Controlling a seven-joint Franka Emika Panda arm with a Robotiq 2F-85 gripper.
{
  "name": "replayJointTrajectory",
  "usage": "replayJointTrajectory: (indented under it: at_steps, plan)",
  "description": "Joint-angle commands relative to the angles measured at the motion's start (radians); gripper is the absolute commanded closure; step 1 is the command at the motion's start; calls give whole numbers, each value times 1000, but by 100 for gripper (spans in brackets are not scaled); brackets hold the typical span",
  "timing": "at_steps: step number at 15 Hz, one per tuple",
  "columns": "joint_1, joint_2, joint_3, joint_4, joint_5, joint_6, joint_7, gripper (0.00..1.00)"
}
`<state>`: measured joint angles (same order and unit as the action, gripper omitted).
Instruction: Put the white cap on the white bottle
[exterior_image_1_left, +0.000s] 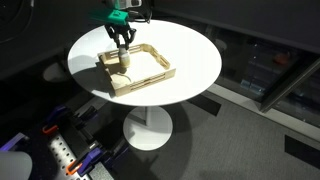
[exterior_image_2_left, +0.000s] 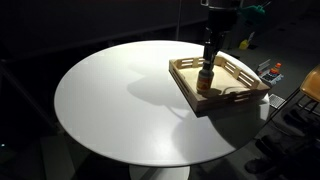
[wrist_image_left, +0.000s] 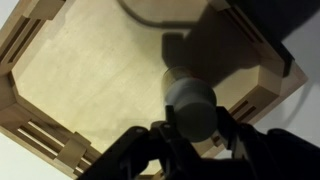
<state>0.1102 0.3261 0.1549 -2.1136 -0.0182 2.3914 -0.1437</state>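
Note:
The white bottle (wrist_image_left: 190, 100) stands upright inside the light wooden tray (wrist_image_left: 60, 75), near its corner. In the wrist view my gripper (wrist_image_left: 190, 128) has one finger on each side of the bottle's upper part, and both fingers touch it. In both exterior views the gripper (exterior_image_1_left: 122, 58) (exterior_image_2_left: 208, 62) reaches straight down into the tray over the bottle (exterior_image_2_left: 205, 80). I cannot make out the white cap as a separate thing; it may be hidden between the fingers or sit on the bottle's top.
The tray (exterior_image_1_left: 150, 78) (exterior_image_2_left: 240, 85) sits on a round white table (exterior_image_1_left: 190, 50) (exterior_image_2_left: 110, 100), close to the table's edge. Its raised slotted walls stand close to the gripper. Dark floor and clutter surround the table.

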Motion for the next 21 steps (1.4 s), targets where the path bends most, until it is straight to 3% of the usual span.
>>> replayJointTrajectory:
  at_steps: [1,21]
  plan:
    - [-3,-7,3,17,14,-31,-21,81]
    - [0,-7,5,19,13,-28,-26,81]
